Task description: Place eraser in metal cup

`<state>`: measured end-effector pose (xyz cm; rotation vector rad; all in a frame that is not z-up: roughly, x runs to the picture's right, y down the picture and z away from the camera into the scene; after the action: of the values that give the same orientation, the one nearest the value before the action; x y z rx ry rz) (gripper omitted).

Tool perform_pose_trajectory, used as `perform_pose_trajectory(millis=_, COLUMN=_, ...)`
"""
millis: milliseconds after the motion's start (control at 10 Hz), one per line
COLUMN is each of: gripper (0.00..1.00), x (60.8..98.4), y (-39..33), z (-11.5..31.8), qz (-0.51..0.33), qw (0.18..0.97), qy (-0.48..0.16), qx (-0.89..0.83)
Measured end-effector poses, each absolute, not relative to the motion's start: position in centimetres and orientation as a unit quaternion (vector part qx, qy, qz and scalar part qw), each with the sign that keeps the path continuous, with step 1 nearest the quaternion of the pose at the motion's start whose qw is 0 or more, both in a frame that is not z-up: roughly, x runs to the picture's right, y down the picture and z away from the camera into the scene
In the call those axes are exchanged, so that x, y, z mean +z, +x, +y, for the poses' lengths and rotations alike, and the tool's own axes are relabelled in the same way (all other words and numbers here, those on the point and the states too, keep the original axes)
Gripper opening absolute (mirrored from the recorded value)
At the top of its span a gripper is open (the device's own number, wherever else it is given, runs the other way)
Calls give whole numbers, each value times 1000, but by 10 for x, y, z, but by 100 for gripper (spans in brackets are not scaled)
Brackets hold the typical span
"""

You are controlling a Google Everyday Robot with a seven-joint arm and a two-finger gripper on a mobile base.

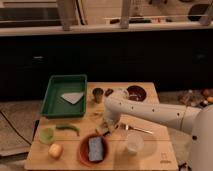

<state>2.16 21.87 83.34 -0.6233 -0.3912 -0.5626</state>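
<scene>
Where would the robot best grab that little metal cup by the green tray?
Probably across the rim, coming straight down from above. The metal cup stands upright, is round and shows no handle, so opposite walls offer the grip. The green tray sits close beside it, crowding a sideways approach. The hand is low over the middle of the table, nearer the camera than the cup.

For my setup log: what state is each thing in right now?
metal cup: upright, apart from the gripper
gripper: low over the middle of the table
eraser: not visible, cannot tell
white cup: upright
green cup: upright
blue-grey pad: flat on the red plate
green tray: holds a pale sheet
</scene>
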Motion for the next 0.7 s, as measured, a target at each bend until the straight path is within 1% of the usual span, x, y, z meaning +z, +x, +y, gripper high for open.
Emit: perform_pose_trajectory(millis=700, gripper=0, x=808, y=47, z=179, qz=-165, qw=916, qy=-260, qx=-257)
